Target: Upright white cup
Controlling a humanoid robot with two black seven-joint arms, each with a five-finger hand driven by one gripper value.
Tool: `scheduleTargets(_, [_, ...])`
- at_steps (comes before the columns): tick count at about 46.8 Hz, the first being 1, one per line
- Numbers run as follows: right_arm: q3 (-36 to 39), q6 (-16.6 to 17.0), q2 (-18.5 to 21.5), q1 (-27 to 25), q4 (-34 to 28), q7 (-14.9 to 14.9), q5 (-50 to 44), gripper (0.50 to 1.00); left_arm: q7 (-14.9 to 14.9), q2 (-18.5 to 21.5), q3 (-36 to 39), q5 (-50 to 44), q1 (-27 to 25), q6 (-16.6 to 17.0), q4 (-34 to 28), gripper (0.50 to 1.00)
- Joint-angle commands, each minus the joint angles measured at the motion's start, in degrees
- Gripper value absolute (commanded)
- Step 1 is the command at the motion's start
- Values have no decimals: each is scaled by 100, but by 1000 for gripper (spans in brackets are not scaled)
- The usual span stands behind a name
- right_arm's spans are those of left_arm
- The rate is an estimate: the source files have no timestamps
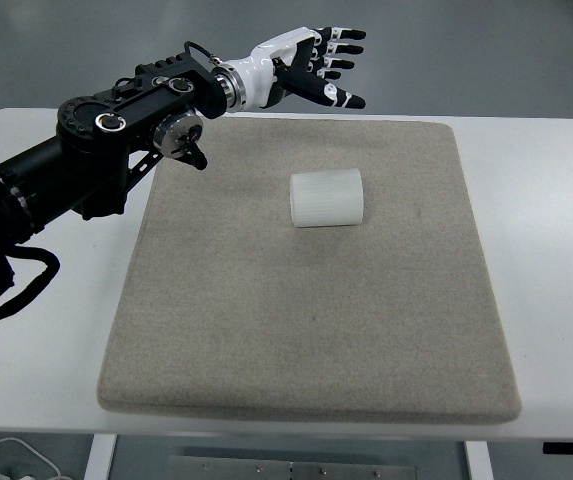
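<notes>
The left hand [311,65] is white with black fingertips. Its fingers [344,98] are spread apart and extended toward the right of the picture, and it holds nothing. The hand is above the far edge of the mat, clear of the cup. The wrist joins a black arm [96,160] that enters from the left edge of the picture and crosses the far left corner of the table. A black cable loop [26,290] hangs from the arm near the left edge.

The white cup [327,198] lies on its side on the mat, in the far half and slightly right of the mat's center line. Its axis runs left to right. The cup's surface is ribbed. The cup is nearer to the camera than the hand and is well apart from it.

The mat [306,330] is gray-beige, roughly square, and covers most of the white table [546,250]. The table surface is visible on both sides of the mat.
</notes>
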Motion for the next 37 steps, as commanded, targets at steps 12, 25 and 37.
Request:
scheduleTargets(12, [0, 0, 0, -7, 0, 0, 0, 930, 890, 486, 507, 1323, -352, -250, -882, 990])
scheduleTargets(25, [0, 0, 0, -7, 0, 0, 0, 930, 1180, 505, 930, 2069, -660, -602, -953, 992])
scheduleTargets(37, [0, 0, 0, -7, 0, 0, 0, 930, 1540, 329, 938, 2255, -625, -629, -1128, 992])
